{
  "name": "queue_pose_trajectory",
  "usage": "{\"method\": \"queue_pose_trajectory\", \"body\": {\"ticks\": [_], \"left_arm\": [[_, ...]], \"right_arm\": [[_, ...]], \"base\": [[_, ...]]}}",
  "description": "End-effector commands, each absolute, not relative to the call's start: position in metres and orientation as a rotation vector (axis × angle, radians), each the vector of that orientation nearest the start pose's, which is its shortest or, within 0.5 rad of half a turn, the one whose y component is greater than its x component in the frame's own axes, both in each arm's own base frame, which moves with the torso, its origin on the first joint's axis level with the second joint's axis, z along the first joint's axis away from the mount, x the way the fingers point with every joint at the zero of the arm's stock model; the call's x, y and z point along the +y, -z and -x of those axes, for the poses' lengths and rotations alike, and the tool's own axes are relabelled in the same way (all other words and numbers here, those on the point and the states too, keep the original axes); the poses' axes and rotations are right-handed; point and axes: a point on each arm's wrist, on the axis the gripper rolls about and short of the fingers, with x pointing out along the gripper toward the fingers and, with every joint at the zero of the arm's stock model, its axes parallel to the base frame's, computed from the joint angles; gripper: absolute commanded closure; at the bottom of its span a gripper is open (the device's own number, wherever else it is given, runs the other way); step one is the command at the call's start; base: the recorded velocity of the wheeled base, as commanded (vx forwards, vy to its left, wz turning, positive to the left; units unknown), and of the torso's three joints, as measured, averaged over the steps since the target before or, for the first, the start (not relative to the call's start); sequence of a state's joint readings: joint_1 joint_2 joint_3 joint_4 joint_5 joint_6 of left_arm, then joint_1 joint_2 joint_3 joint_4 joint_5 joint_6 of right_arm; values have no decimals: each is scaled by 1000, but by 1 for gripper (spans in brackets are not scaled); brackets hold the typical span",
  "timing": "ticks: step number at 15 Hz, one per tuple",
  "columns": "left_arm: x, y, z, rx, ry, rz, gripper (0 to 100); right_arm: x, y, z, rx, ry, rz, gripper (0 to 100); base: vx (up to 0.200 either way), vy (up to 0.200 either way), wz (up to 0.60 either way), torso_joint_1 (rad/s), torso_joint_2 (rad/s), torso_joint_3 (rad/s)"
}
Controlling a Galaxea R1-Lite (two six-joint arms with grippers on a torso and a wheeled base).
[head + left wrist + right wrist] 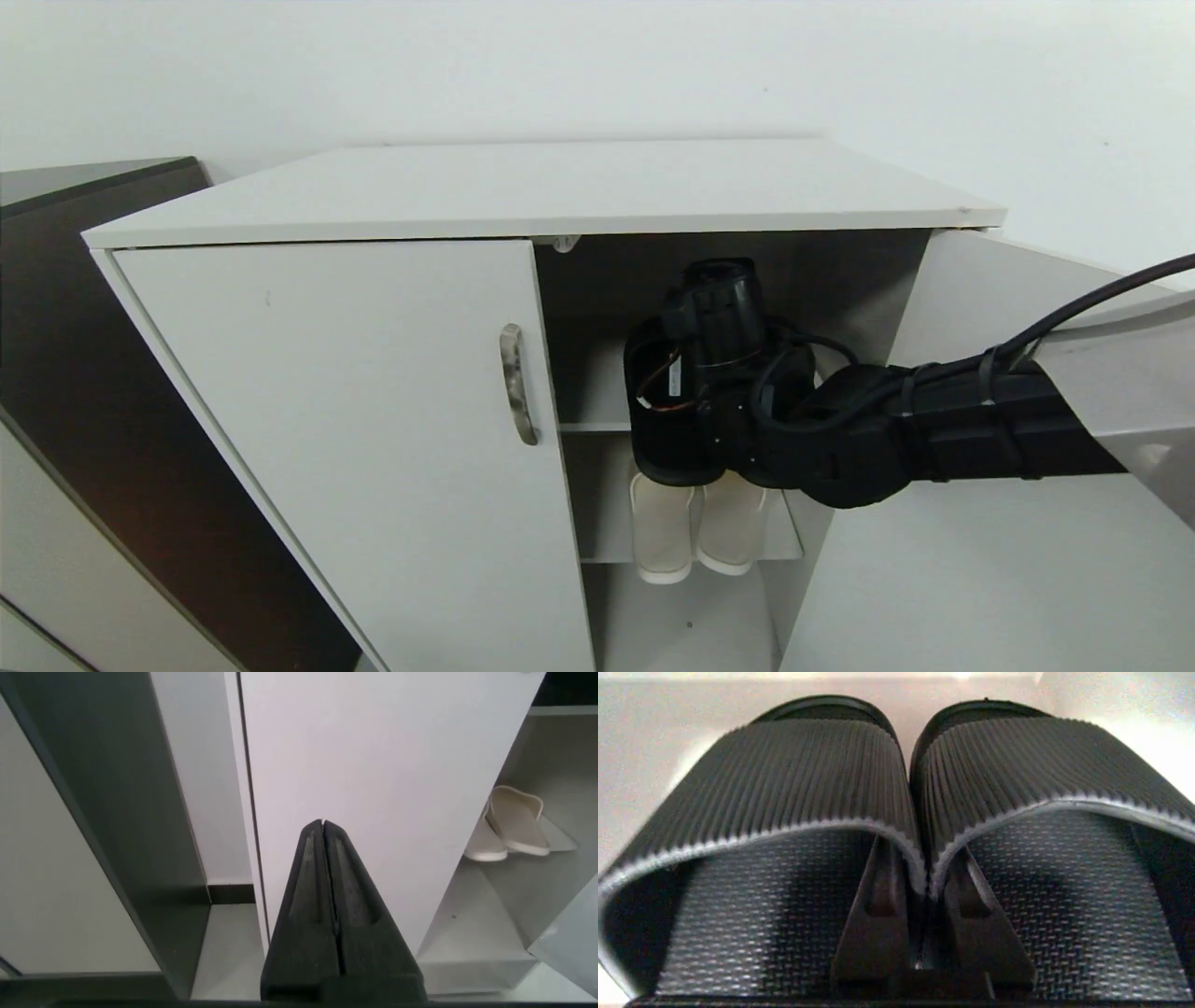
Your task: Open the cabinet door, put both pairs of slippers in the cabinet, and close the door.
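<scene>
Black slippers hang in the cabinet above the white pair, pinched together by the right jaws to carry both at once; left jaws closed, empty.

A plain white wall rises behind; a dark brown panel stands left.

Bright even light; cabinet int. dim

Wall: white, plain, at the back.
Dark brown panel: far left, grey top face, slanted in the head view.
Pale grey panel: lower left corner, in front of the brown one.
Black skirting strip: at the wall's foot, above a pale floor.
</scene>
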State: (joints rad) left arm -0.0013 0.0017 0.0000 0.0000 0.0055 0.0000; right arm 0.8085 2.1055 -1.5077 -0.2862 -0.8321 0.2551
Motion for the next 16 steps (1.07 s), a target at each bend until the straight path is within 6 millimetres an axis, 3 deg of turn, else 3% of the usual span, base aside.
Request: {"method": "queue_pose_trajectory", "body": {"ticks": [1, 9, 16], "left_arm": [[0, -76, 23, 2, -5, 0, 100], [0, -76, 23, 2, -5, 0, 100], [0, -76, 23, 2, -5, 2, 100]], "right_arm": [[300, -188, -325, 208, 53, -28, 100], [307, -188, -364, 162, 71, -13, 100], [304, -179, -374, 173, 90, 1, 100]], "base": [[0, 0, 0, 0, 0, 0], [0, 0, 0, 0, 0, 0], [0, 0, 0, 0, 0, 0]]}}
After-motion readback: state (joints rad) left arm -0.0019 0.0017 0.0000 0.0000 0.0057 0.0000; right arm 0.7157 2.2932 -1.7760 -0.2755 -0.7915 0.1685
